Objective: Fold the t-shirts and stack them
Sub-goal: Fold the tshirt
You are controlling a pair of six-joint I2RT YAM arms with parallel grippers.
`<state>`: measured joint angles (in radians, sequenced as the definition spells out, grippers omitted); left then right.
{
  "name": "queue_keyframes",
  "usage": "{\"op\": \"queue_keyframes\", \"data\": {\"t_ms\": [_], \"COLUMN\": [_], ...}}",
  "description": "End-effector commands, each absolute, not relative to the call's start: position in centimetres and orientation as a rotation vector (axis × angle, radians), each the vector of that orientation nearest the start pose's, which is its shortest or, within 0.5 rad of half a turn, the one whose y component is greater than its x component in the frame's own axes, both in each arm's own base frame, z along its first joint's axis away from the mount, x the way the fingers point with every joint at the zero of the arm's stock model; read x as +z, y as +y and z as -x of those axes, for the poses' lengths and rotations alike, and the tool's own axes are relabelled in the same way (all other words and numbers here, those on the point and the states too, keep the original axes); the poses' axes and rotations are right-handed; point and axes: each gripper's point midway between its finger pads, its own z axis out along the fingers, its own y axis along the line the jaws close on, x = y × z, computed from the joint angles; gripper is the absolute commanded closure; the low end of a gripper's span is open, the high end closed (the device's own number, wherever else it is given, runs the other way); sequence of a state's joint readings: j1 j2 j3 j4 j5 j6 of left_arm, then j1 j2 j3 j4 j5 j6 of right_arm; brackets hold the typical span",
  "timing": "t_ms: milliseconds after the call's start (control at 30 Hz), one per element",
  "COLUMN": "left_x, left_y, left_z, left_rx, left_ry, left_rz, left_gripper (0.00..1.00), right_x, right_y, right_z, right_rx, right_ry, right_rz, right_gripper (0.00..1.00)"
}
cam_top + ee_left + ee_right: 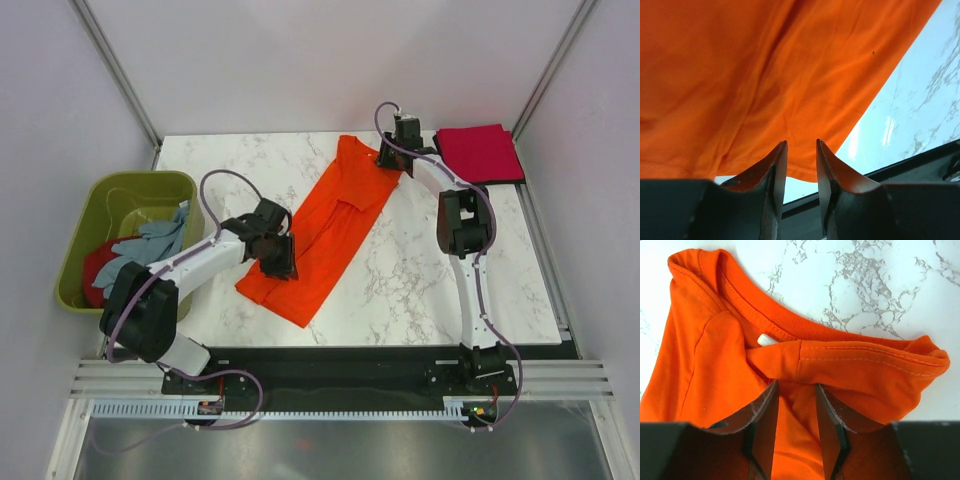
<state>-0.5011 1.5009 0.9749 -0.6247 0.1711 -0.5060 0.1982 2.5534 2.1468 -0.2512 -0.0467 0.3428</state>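
Mid-fold: orange t-shirt lay as a long diagonal strip on the table, with an arm at each end.
Left gripper sat at the near hem and right gripper at the far collar. Both jaws stood partly spread over cloth, pinching nothing that showed. Risk: closing on one layer only, or lifting unevenly, would likely spring the fold open, and the bunched sleeve could drag.

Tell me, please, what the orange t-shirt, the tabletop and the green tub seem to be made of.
The orange t-shirt looks like soft matte knit cotton: ribbed collar, stitched hems, creases. The tabletop seems marble or marble-look laminate: glossy, grey-veined. The tub is probably moulded plastic: smooth olive walls.
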Motion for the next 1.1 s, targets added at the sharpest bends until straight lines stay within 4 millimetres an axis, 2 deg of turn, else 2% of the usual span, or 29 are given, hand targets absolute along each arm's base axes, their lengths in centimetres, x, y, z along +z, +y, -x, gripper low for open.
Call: {"op": "queue_keyframes", "data": {"t_ms": [0,33,67,100,133,167,233,267,333,367,433,467,500,533,567,633,700,733,767,800,833,867,900,933,967,1000,1033,1067], "left_x": [6.3,5.5,4.8,4.4,3.9,3.1,2.3,1.9,1.0,0.6,-0.2,-0.5,-0.7,-0.9,-1.0,-0.3,1.6,2.4,3.0,3.6,4.9,6.6,7.2,8.0,9.9,10.6,11.0,12.3], "left_y": [-22.1,-22.2,-22.6,-23.5,-23.7,-24.5,-24.8,-25.3,-25.9,-26.3,-27.1,-27.5,-28.2,-28.7,-29.4,-32.2,-35.9,-36.8,-37.6,-37.5,-38.3,-38.3,-37.7,-37.2,-36.3,-35.2,-33.3,-31.6], "left_z": [-24.3,-23.9,-23.4,-22.5,-22.3,-21.1,-20.4,-19.7,-19.0,-18.7,-17.4,-17.1,-16.3,-15.9,-15.3,-15.0,-14.1,-14.3,-13.8,-13.4,-13.5,-13.6,-13.7,-14.0,-14.7,-15.4,-16.0,-17.5], "left_rx": [-0.575,-0.551,-0.54,-0.538,-0.498,-0.458,-0.416,-0.421,-0.417,-0.422,-0.399,-0.402,-0.408,-0.414,-0.436,-0.578,-0.72,-0.754,-0.778,-0.76,-0.797,-0.829,-0.803,-0.793,-0.789,-0.753,-0.673,-0.67], "left_ry": [2.774,2.791,2.809,2.825,2.814,2.827,2.838,2.845,2.852,2.853,2.877,2.883,2.894,2.899,2.902,2.887,2.855,2.843,2.845,2.871,2.858,2.825,2.81,2.788,2.735,2.717,2.718,2.67], "left_rz": [-0.069,-0.074,-0.079,-0.095,-0.105,-0.164,-0.122,-0.128,-0.114,-0.116,-0.144,-0.145,-0.136,-0.13,-0.14,-0.109,-0.141,-0.141,-0.17,-0.171,-0.184,-0.201,-0.2,-0.204,-0.239,-0.238,-0.23,-0.223], "left_gripper": [0.63,0.64,0.64,0.65,0.65,0.65,0.65,0.65,0.65,0.65,0.66,0.66,0.66,0.66,0.66,0.66,0.66,0.66,0.66,0.66,0.65,0.63,0.62,0.61,0.59,0.59,0.59,0.57], "right_x": [9.1,10.1,12.3,13.4,14.3,16.2,17.6,18.5,19.5,20.2,20.7,21.3,21.5,21.4,20.8,20.1,17.7,17.7,16.4,15.7,14.1,14.0,13.5,12.7,12.3,12.0,11.5,11.3], "right_y": [16.0,16.2,16.3,16.3,16.2,16.1,15.6,15.1,14.3,13.9,13.1,12.8,12.5,12.0,11.6,11.0,10.4,10.4,10.3,10.4,10.5,10.8,11.4,11.4,11.7,12.2,13.1,13.9], "right_z": [-64.8,-64.5,-63.7,-63.3,-62.8,-61.7,-60.3,-58.7,-57.0,-55.1,-53.1,-50.8,-49.7,-48.7,-46.6,-44.8,-41.7,-41.7,-40.3,-39.5,-38.1,-37.0,-36.0,-34.2,-33.2,-32.3,-30.2,-29.3], "right_rx": [0.442,0.457,0.477,0.486,0.495,0.507,0.505,0.503,0.487,0.484,0.479,0.477,0.478,0.463,0.451,0.43,0.409,0.411,0.416,0.422,0.428,0.451,0.463,0.463,0.47,0.485,0.499,0.525], "right_ry": [2.161,2.152,2.132,2.122,2.115,2.103,2.102,2.107,2.103,2.109,2.117,2.125,2.13,2.137,2.162,2.182,2.238,2.238,2.278,2.301,2.349,2.361,2.382,2.418,2.433,2.443,2.47,2.473], "right_rz": [-0.081,-0.081,-0.077,-0.081,-0.086,-0.099,-0.124,-0.169,-0.224,-0.246,-0.305,-0.317,-0.342,-0.361,-0.376,-0.396,-0.416,-0.421,-0.433,-0.44,-0.472,-0.474,-0.463,-0.499,-0.511,-0.523,-0.508,-0.558], "right_gripper": [0.56,0.55,0.54,0.52,0.51,0.48,0.47,0.47,0.47,0.47,0.48,0.48,0.48,0.48,0.48,0.47,0.48,0.47,0.48,0.48,0.48,0.49,0.49,0.5,0.5,0.5,0.51,0.51]}}
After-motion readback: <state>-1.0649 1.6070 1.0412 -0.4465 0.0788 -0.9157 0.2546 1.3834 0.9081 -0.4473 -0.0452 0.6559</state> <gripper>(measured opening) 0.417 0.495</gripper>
